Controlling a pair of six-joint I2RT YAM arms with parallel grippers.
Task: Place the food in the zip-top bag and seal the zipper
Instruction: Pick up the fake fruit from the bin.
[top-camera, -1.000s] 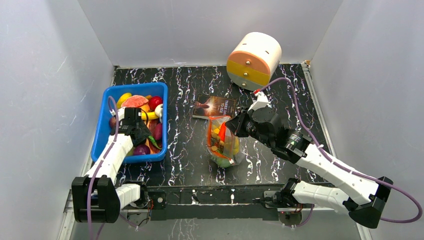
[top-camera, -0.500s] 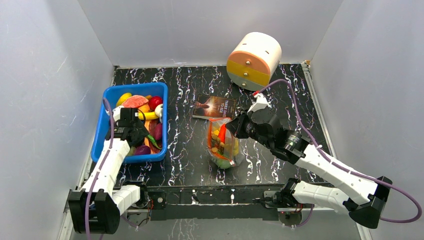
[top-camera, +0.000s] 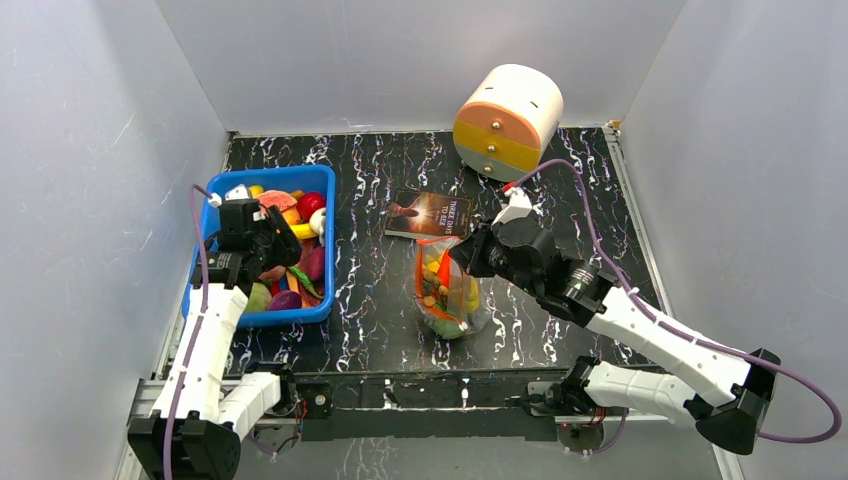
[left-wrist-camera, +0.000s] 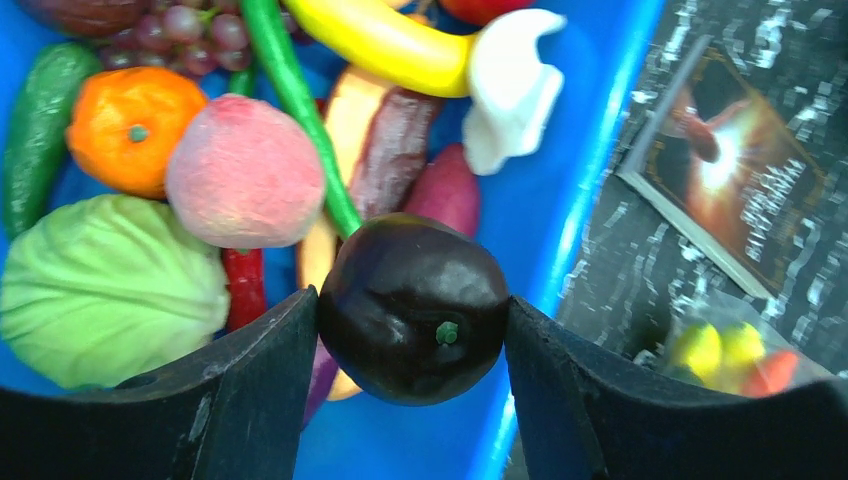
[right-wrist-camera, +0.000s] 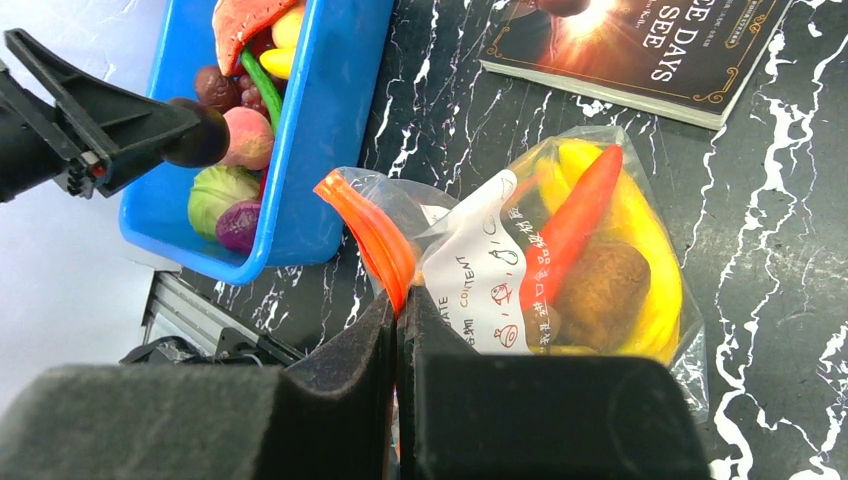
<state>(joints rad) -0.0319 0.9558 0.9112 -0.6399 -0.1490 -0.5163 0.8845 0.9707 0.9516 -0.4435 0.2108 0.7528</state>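
Loading step: left gripper (left-wrist-camera: 412, 330) clamps a dark plum (left-wrist-camera: 400, 275) over the blue bin (left-wrist-camera: 590, 150); right gripper (right-wrist-camera: 400, 312) pinches the zipper (right-wrist-camera: 368, 232) of the zip-top bag (right-wrist-camera: 640, 290) (part-filled). Next, carry the plum to the bag's mouth.

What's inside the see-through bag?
In the bag, a red chili, yellow fruit and a brown lump show. The white label hides whatever sits behind it.

We log bright, even overhead light with faint shadows. Soft sheen sits on the glossy dark purple round toy fruit (left-wrist-camera: 413, 307) and the clear plastic zip-top bag (right-wrist-camera: 470, 260). Close to the lens the right pincer (right-wrist-camera: 398, 320) is blurred; the black marbled tabletop (right-wrist-camera: 780, 200) is sharp.
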